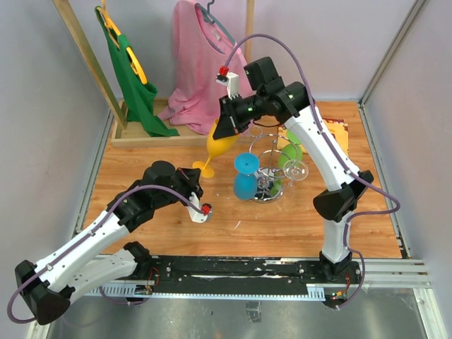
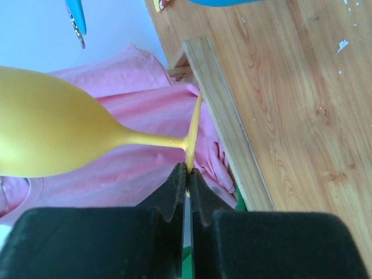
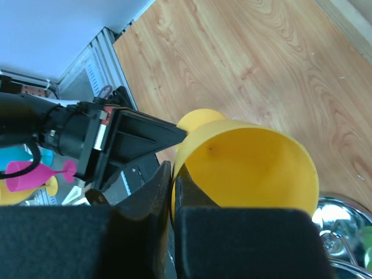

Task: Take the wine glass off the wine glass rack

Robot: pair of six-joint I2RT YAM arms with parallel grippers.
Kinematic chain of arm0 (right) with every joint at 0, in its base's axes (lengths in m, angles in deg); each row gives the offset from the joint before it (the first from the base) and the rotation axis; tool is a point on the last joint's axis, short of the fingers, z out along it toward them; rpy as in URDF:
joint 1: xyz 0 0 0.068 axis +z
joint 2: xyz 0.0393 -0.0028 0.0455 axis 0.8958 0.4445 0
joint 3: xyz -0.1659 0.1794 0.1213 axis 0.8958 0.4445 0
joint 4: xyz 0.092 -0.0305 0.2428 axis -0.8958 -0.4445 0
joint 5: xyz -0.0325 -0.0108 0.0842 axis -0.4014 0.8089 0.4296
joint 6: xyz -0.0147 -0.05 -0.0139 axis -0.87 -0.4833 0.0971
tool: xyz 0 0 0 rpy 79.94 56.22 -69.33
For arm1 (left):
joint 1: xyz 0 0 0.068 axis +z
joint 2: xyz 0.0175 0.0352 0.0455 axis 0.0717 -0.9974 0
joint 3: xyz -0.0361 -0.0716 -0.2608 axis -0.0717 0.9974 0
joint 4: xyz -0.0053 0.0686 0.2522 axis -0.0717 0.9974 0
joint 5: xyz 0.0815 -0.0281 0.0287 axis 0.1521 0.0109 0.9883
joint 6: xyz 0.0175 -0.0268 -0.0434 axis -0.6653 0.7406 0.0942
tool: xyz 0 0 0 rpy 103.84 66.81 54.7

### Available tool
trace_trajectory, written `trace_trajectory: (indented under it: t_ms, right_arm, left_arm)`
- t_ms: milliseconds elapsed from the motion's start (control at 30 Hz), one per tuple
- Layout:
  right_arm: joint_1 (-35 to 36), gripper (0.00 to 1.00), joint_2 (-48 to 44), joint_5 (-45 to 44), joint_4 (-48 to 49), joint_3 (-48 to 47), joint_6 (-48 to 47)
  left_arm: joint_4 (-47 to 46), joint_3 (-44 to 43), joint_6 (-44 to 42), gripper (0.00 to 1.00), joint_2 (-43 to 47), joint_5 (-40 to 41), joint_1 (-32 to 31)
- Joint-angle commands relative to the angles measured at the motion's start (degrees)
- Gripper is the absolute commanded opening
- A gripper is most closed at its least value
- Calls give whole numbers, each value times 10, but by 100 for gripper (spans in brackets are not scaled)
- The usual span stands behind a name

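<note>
From above, the wine glass rack (image 1: 272, 173) stands right of the tabletop's (image 1: 233, 226) centre. A blue glass (image 1: 246, 176) hangs on its left side, a green glass (image 1: 289, 152) toward the far edge and a clear glass (image 1: 296, 170) on its right. A red-and-yellow printed sheet (image 1: 340, 132) lies beyond it, near the far right corner. Along the far edge a wooden frame (image 1: 159, 136) carries a green garment (image 1: 138, 92) and a pink shirt (image 1: 201, 63).

The yellow wine glass (image 1: 220, 145) is off the rack, held in the air just left of it with the blue glass close beside. Its long axis runs on a slant, with the foot toward the near left and the bowl toward the far right. The left gripper (image 1: 198, 174) is at the foot and the right gripper (image 1: 228, 127) at the bowl.

In the left wrist view the two pads are pressed together on the thin edge of the foot, which shows edge-on between them. The stem runs leftward to the bowl, with the pink shirt and the frame's base board behind.

In the right wrist view the fingers are nearly closed, pinching the bowl's rim. The open mouth faces the camera and the foot points away toward the left gripper's black tip. The rack's chrome base shows at the lower right corner. Small pink, yellow and blue glass shapes sit at the left edge, and I cannot tell where they stand.
</note>
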Motion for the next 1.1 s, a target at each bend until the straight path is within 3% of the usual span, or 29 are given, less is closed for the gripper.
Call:
trace_trajectory:
  t_ms: [0, 33, 67, 167, 267, 633, 767, 967, 1067]
  right_arm:
    - [12, 1, -9, 10, -16, -16, -9]
    - [12, 1, -12, 8, -12, -17, -8]
    - [11, 1, -15, 6, -8, -19, -6]
    - [4, 1, -27, 0, 10, -20, 5]
    - [-5, 0, -39, -23, 36, -19, 14]
    - [-8, 1, -44, -137, 107, -15, 24]
    - [-4, 1, -47, -198, 118, -4, 11]
    - [26, 1, -35, -266, 119, 4, -15]
    - [45, 0, -29, -292, 114, 8, -29]
  left_arm:
    - [-83, 8, 16, 10, 7, 27, -4]
    - [-95, 8, 27, 17, 6, 34, -4]
    - [-103, 7, 44, 34, 5, 40, -4]
    - [-128, 0, 91, 67, 2, 62, -4]
    - [-144, -10, 163, 82, -1, 95, -4]
    - [-80, -69, 445, 89, -6, 158, 10]
    - [-33, -107, 566, 88, -31, 116, 90]
    - [18, -197, 726, 85, -109, -25, 284]
    - [24, -228, 770, 85, -132, -50, 313]
